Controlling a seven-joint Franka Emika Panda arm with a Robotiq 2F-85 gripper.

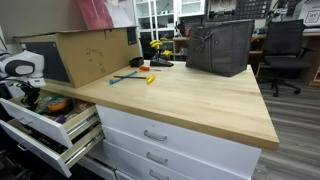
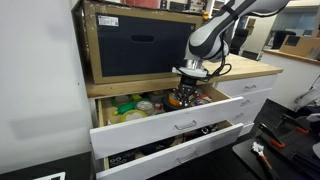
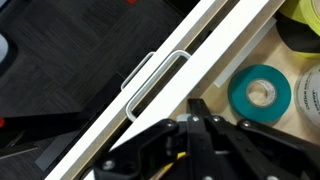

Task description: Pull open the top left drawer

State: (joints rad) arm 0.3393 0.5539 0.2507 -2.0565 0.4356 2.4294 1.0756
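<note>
The top left drawer (image 2: pixel 165 122) stands pulled well out, with a white front and pale wooden sides. It holds orange, yellow and green small items (image 2: pixel 135 107). It also shows in an exterior view (image 1: pixel 72 118). My gripper (image 2: pixel 187 96) reaches down into the drawer just behind its front panel, and shows in an exterior view (image 1: pixel 27 92) too. In the wrist view the drawer's white front and silver handle (image 3: pixel 152 78) run diagonally. My gripper's fingers (image 3: pixel 195 120) are pressed together inside the drawer, next to a green tape roll (image 3: pixel 260 93).
A second white drawer (image 2: pixel 185 143) with dark tools stands partly open below. White drawers with bar handles (image 1: pixel 155 135) are beside it. On the wooden counter (image 1: pixel 190 100) stand a cardboard box (image 1: pixel 90 55) and a black bag (image 1: pixel 220 48). Tools lie on the counter.
</note>
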